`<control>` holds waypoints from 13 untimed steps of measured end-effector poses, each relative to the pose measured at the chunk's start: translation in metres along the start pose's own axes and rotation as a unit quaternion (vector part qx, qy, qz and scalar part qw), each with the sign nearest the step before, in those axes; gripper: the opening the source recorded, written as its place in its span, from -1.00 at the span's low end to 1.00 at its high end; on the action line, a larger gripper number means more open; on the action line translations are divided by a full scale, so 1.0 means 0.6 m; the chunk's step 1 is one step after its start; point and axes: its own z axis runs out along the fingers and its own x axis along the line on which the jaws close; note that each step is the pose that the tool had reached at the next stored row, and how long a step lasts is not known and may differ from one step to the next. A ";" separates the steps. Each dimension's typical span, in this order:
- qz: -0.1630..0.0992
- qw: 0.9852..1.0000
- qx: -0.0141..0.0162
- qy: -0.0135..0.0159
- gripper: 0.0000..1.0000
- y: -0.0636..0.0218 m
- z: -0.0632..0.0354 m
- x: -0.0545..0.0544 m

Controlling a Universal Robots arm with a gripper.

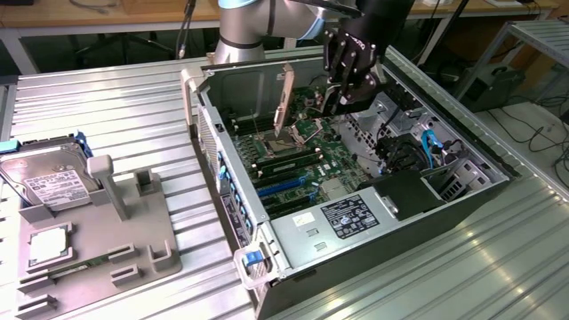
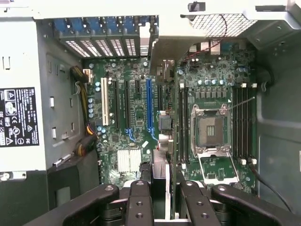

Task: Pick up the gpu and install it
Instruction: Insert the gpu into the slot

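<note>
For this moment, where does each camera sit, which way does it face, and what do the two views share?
Exterior view: off the arm, above and beside the open computer case, looking down at an angle; the arm and claw show, holding the gpu upright.
Wrist view: on the wrist, looking straight down into the case at the motherboard; the claw's fingers show, clamping the gpu edge-on.
Shared: gpu, motherboard, empty CPU socket.

Lab: robot arm [image 1: 244, 27], aluminium workbench [image 1: 106, 107]

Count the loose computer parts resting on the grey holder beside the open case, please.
3: a hard drive at the far end of the holder, a square silver chip nearer the camera, and a green memory stick just below the chip. More may sit hidden in its slots.
</note>
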 end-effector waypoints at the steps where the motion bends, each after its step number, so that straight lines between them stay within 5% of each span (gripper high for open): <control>1: -0.004 1.000 0.000 0.000 -0.44 0.000 0.001 0.000; 6: -0.013 1.000 0.002 -0.002 -0.44 0.001 0.010 0.004; 7: -0.014 1.000 0.002 0.000 -0.44 0.001 0.011 0.004; 11: -0.013 1.000 0.003 0.016 -0.44 0.001 0.013 0.004; 13: -0.013 1.000 0.003 0.019 -0.44 0.001 0.013 0.004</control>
